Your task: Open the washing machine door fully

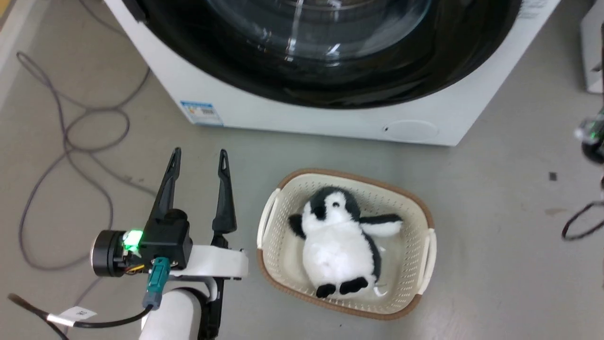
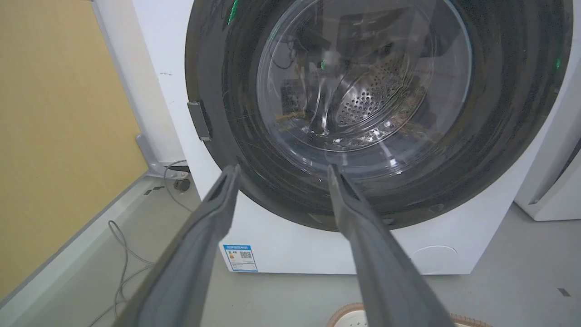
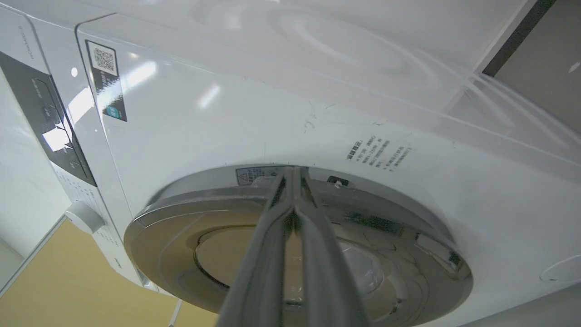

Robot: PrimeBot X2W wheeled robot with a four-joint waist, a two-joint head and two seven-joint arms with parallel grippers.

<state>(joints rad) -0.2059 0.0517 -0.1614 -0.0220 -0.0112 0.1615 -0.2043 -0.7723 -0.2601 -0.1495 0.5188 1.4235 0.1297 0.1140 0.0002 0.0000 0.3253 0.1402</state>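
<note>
- The washing machine door [image 1: 236,71] is slightly ajar, its edge standing off the front of the white washing machine [image 1: 292,113]. Its glossy black ring surrounds the clear glass bowl.
- In the head view our left gripper [image 1: 199,153] hangs low in front of the machine with its two dark fingers spread wide and nothing between them. It is well apart from the door and points up towards the blue sticker [image 1: 202,112].
- Along the left wrist view, the spread left gripper [image 2: 283,169] aims at the lower part of the door [image 2: 499,113]. The small rim tab [image 2: 199,120] sits up and to the left of the fingertips.
- In the right wrist view our right gripper [image 3: 292,169] has its fingers pressed together, holding nothing. The tips line up with the edge of the door [image 3: 181,218], close to a small warning label; we cannot tell whether they touch it.
- A cream basket [image 1: 424,208] holding a penguin plush [image 1: 337,241] stands on the floor just right of the left gripper.
</note>
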